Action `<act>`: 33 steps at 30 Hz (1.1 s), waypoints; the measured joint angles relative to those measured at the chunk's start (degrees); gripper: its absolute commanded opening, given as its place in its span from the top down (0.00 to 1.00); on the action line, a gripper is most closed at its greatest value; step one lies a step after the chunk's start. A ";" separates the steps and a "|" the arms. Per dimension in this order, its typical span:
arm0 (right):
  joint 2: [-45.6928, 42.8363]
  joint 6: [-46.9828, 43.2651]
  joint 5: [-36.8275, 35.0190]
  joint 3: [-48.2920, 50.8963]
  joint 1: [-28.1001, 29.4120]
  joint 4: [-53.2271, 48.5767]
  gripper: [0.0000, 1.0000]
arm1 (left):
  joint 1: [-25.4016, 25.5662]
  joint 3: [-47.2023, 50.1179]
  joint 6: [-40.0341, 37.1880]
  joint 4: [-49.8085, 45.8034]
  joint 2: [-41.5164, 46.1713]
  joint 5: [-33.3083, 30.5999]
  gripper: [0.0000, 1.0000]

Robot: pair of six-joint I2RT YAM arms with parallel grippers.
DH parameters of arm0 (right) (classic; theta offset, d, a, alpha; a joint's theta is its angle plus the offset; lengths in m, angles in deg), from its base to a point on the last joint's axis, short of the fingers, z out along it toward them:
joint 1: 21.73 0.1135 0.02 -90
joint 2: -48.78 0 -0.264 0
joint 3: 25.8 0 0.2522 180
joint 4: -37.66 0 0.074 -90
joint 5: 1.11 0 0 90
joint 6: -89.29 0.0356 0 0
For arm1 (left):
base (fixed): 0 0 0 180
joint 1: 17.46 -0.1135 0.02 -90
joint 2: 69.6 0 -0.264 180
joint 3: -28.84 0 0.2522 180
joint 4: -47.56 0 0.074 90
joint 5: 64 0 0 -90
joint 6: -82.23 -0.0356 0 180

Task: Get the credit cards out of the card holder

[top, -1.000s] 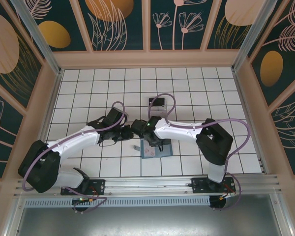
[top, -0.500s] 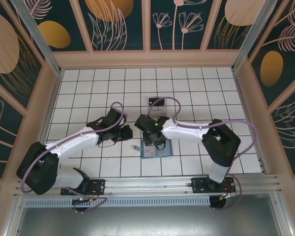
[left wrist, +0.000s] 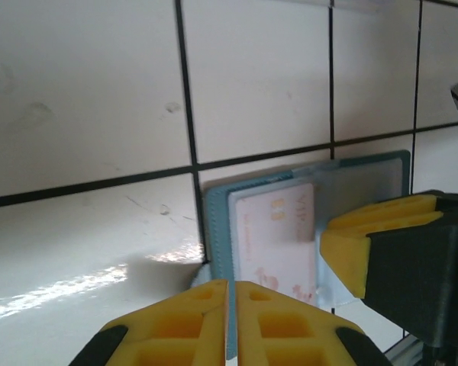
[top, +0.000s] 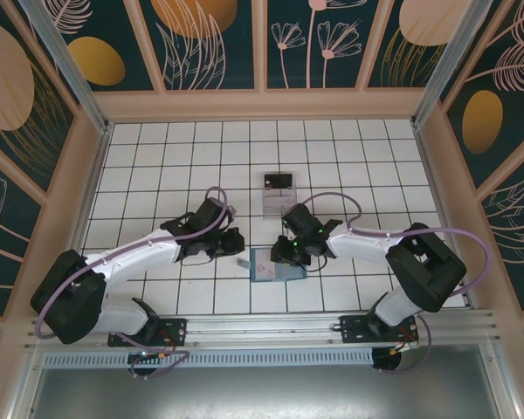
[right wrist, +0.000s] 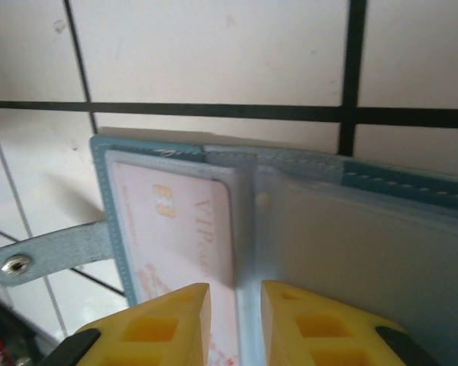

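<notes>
The teal card holder (top: 264,267) lies open and flat on the tiled table. A pale credit card (right wrist: 175,221) with pinkish marks sits in its clear left pocket (left wrist: 275,229). My left gripper (top: 237,244) is at the holder's left edge. Its yellow fingers are nearly shut (left wrist: 232,293) above the table, with the teal edge (left wrist: 216,229) below and beyond them. My right gripper (top: 284,255) stands over the holder's middle. Its jaws (right wrist: 235,297) are a narrow gap apart, over the pale card's right edge and the pocket fold. One right fingertip (left wrist: 366,244) rests by the card.
The holder's strap tab (right wrist: 53,255) sticks out on its left side. A clear plastic tray (top: 275,203) stands one tile behind the holder, with a small dark rectangle (top: 279,181) at its far end. Raised wooden walls (top: 262,105) ring the table.
My right arm has swung right and its gripper has settled lower over the holder's middle, jaws narrowing. The left gripper has edged toward the holder's left edge. More of the holder shows.
</notes>
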 measured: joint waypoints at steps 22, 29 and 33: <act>0.85 -0.44 7.39 5.75 -3.43 9.55 0.83 | 5.88 0.92 4.17 6.69 -11.34 0.39 0.91; 1.53 -0.44 9.16 6.47 -3.74 12.04 0.83 | 5.88 1.27 4.15 7.34 -12.20 0.59 0.92; 1.75 -0.46 9.92 6.67 -3.76 13.05 0.82 | 5.88 1.27 4.13 7.37 -12.26 0.63 0.92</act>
